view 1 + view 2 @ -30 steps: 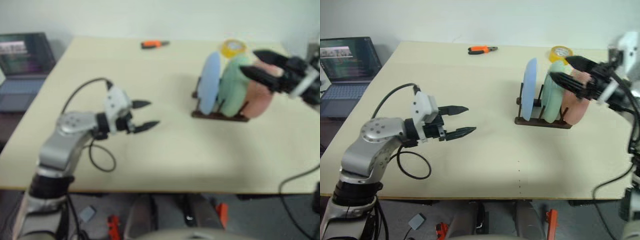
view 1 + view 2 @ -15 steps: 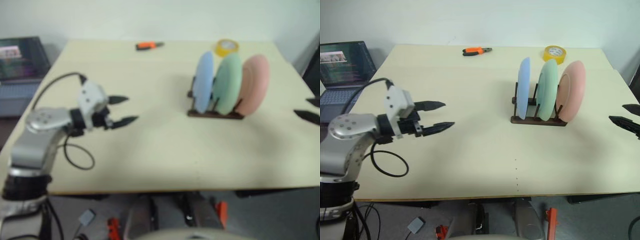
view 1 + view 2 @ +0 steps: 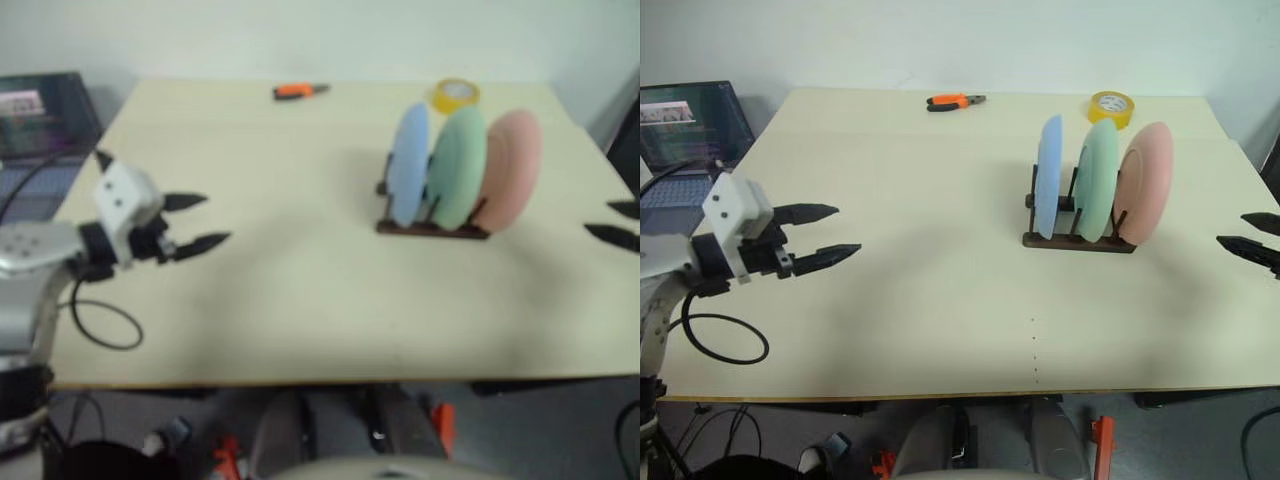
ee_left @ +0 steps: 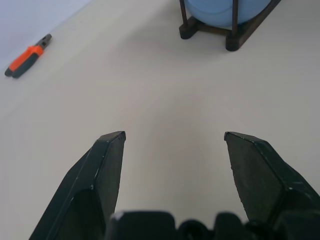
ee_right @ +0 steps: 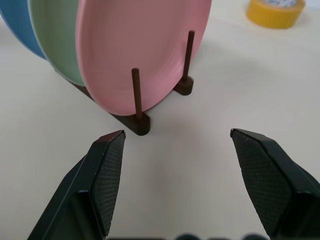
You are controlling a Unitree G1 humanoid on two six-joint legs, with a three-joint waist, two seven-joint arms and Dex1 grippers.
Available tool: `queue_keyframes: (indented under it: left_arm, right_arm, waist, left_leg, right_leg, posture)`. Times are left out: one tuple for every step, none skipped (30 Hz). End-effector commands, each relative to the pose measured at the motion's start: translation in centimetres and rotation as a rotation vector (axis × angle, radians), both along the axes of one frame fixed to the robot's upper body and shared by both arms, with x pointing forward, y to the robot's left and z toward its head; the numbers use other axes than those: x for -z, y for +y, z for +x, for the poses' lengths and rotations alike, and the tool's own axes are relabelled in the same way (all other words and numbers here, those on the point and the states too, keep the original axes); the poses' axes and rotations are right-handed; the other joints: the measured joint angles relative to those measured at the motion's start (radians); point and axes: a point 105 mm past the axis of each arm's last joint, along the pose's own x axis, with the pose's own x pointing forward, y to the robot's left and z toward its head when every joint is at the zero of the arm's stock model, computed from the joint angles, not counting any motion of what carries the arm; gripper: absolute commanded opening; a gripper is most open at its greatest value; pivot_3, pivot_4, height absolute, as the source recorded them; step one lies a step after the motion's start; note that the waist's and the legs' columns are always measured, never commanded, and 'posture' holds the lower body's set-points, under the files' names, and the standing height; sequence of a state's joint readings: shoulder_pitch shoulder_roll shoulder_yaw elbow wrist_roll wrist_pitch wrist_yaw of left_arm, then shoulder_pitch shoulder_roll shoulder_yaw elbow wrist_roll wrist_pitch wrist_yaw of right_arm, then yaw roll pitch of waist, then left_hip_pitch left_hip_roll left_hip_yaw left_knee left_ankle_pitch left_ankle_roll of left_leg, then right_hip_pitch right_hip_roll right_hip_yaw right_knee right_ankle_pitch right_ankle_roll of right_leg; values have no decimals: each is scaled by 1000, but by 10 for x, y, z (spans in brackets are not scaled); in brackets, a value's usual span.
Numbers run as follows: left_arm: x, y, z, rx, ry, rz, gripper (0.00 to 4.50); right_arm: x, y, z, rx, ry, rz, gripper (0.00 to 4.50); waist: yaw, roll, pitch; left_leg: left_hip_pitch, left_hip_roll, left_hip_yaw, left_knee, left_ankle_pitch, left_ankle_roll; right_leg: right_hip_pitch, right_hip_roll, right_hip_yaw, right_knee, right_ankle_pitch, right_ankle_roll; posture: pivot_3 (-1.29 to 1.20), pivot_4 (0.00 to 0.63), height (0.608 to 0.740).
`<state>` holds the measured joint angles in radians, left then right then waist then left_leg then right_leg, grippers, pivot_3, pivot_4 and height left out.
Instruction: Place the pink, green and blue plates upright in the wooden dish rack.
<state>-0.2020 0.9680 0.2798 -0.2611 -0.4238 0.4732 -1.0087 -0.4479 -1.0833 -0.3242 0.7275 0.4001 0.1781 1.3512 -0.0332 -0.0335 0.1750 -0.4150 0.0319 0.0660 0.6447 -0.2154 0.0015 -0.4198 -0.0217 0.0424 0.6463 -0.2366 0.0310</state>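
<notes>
Wooden dish rack point(image 3: 1078, 240): holds blue plate point(image 3: 1047, 176), green plate point(image 3: 1098, 180), pink plate point(image 3: 1143, 182), all upright; task apparently complete.
Left gripper point(image 3: 818, 236): jaws wide, empty; rack well ahead.
Right gripper point(image 3: 1250, 236): jaws wide, empty; rack near, ahead.
Right wrist view: pegs bracing pink plate.
Right eye view: all three slots.

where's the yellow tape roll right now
The yellow tape roll lies flat at the table's far edge on the robot's right, just behind the wooden dish rack that holds the three plates.
</notes>
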Motion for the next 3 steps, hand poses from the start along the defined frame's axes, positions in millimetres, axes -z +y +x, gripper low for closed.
queue_keyframes:
  left_arm:
    - [-22,1,-7,-15,-78,10,3504]
    - [-21,3,-8,-21,-74,13,3504]
    - [-19,4,-9,-24,-69,15,3504]
  right_arm:
    - [-2,1,0,-9,-19,-18,3660]
    - [1,1,0,-7,-14,-19,3660]
    - [3,1,0,-7,-12,-19,3660]
  waist:
    - [1,0,0]
    - [2,0,0]
    - [2,0,0]
  left_leg:
    - [0,0,0,0,0,0]
    - [0,0,0,0,0,0]
    - [0,0,0,0,0,0]
  right_leg:
    - [0,0,0,0,0,0]
    - [0,0,0,0,0,0]
    - [0,0,-1,0,0,0]
  posture:
    - [0,150,740]
    - [0,150,740]
    - [0,150,740]
